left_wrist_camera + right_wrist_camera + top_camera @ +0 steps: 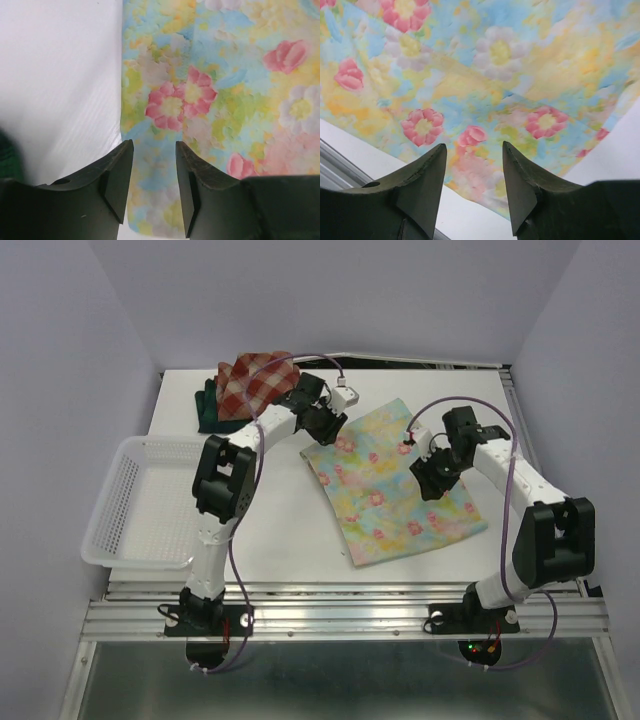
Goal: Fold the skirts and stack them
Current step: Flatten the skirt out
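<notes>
The pastel floral skirt (390,490) lies spread flat in the middle right of the table. My left gripper (320,437) hangs over its back left corner, jaws open, with the cloth's edge (165,105) showing flat below and nothing between the fingers (154,150). My right gripper (432,485) hovers over the skirt's right side, also open, and the flowered cloth (490,75) lies flat under it near its edge (474,152). The red-and-cream plaid skirt (255,380) rests folded on the dark green plaid skirt (208,408) at the back left.
A white mesh basket (120,530) stands at the left front of the table. A sliver of dark green cloth (7,155) shows at the left edge of the left wrist view. Purple walls close in the sides and back.
</notes>
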You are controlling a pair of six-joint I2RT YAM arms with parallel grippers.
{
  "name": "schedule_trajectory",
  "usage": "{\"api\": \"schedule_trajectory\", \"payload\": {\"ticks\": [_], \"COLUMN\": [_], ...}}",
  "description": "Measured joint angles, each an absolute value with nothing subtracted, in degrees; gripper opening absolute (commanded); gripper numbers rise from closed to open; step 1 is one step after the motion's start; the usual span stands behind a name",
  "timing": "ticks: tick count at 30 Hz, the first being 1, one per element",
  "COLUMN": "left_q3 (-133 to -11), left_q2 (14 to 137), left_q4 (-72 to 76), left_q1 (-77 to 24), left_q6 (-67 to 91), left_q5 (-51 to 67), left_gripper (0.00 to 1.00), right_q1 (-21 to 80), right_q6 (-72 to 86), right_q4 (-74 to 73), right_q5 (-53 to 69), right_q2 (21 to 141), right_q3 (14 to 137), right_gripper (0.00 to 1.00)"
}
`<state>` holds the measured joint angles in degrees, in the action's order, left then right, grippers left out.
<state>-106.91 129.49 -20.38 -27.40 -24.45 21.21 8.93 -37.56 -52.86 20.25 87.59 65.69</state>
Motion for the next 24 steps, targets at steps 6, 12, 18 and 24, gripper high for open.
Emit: {"api": "schedule_trajectory", "payload": {"ticks": [6,12,18,24], "left_q3": [-92.0,-73.8,-70.6,-73.1], "left_q2": [110.9,95.9,101.1,111.2], "left_q4": [-19.4,-17.1,-16.6,-16.0], "left_q1": [-28.0,-37.0,-42.4,-40.6], "left_q6": [-25.1,-24.7,-22.5,-21.9], "left_q5": [24.5,26.3,27.9,26.0], "left_gripper": [0.50,0.50,0.48,0.48], "right_q1": [6.0,2.5,2.4,3.6], "right_q6": [-37.3,-39.6,-40.8,-42.6], "right_q4": [-51.3,-46.7,-44.4,-42.9], "right_q5": [18.0,11.0,9.7,9.1], "right_q2": [89.3,94.1,96.8,93.9], "right_q3": [68.2,64.6,60.1,55.2], "right_gripper": [0.51,0.51,0.50,0.50]}}
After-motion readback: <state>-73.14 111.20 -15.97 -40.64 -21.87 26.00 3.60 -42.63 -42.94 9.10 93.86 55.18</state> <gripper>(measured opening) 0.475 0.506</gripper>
